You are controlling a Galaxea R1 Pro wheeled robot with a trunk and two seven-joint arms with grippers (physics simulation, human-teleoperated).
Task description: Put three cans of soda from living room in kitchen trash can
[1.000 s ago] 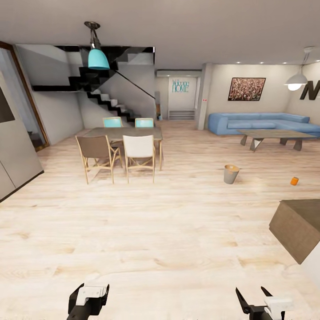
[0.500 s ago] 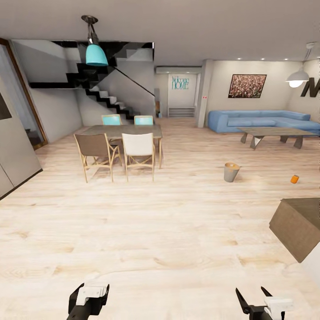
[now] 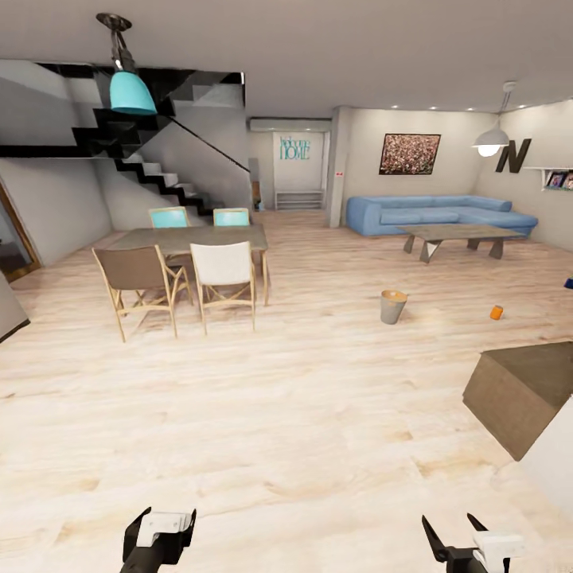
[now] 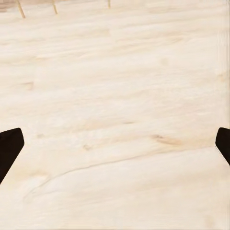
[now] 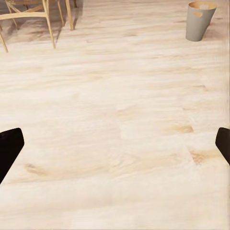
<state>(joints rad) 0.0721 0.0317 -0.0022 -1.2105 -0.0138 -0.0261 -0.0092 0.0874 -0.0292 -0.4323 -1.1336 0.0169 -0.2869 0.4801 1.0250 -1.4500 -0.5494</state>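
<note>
The floor (image 3: 286, 414) was light wood with pale planks, and it ran through one large open room. At the left stood a dining table (image 3: 191, 237) with four chairs around it, two of them turquoise at the far side, and a turquoise lamp (image 3: 132, 91) hung above. Behind it a dark staircase (image 3: 151, 171) climbed along the wall. At the far right was the living room with a blue corner sofa (image 3: 434, 213) and a grey low table (image 3: 454, 237) in front of it. A white lamp (image 3: 491, 143) hung there, and a picture (image 3: 410, 153) was on the wall.

The bin (image 3: 392, 306) stood upright on the open floor, between the dining table and the low table; in the right wrist view it appeared as the same grey bin (image 5: 199, 20) with an orange inside. An orange can (image 3: 496, 313) lay on the floor well apart from the bin, to its right. A small blue thing (image 3: 569, 282) showed at the right edge; I could not tell what it was. A dark wooden block (image 3: 525, 390) stood nearer, at the right.

Both arms were held low, at the bottom edge of the head view. The left claw (image 3: 159, 541) held nothing; its fingers stood wide apart in the left wrist view, with only floor between them. The right claw (image 3: 454, 535) was also spread wide and held nothing.
</note>
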